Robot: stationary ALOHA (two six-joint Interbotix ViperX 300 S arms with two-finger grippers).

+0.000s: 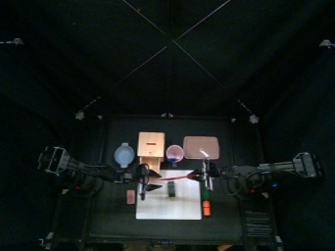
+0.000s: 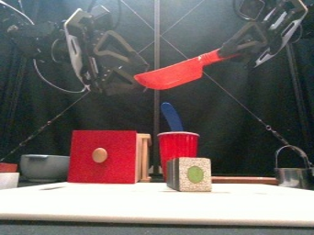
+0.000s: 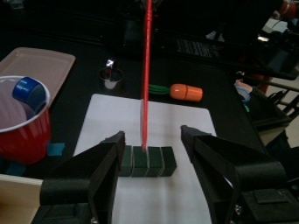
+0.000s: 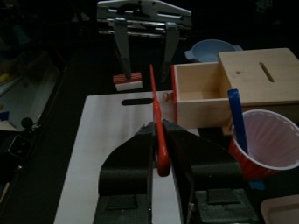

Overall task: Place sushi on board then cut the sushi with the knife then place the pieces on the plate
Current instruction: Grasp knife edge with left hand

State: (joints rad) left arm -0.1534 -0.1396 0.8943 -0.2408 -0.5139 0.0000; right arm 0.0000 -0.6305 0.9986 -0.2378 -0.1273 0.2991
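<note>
We find the flat white cutting board (image 3: pixel 176 122) bare on both sides of the dark green sushi roll (image 3: pixel 146 162), leaving room there. The red toy knife (image 2: pixel 174 72) hangs high above it. Behind, the pale wooden box (image 2: pixel 102 156) and red plastic cup (image 2: pixel 178 147) stand out of the way.

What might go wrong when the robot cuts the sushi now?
1. The left gripper hangs open over the sushi roll without gripping it, so the roll may slide or tip over when the red knife presses down.
2. The right gripper holds the knife only by its handle end, so the long blade could twist and cut crooked.
</note>
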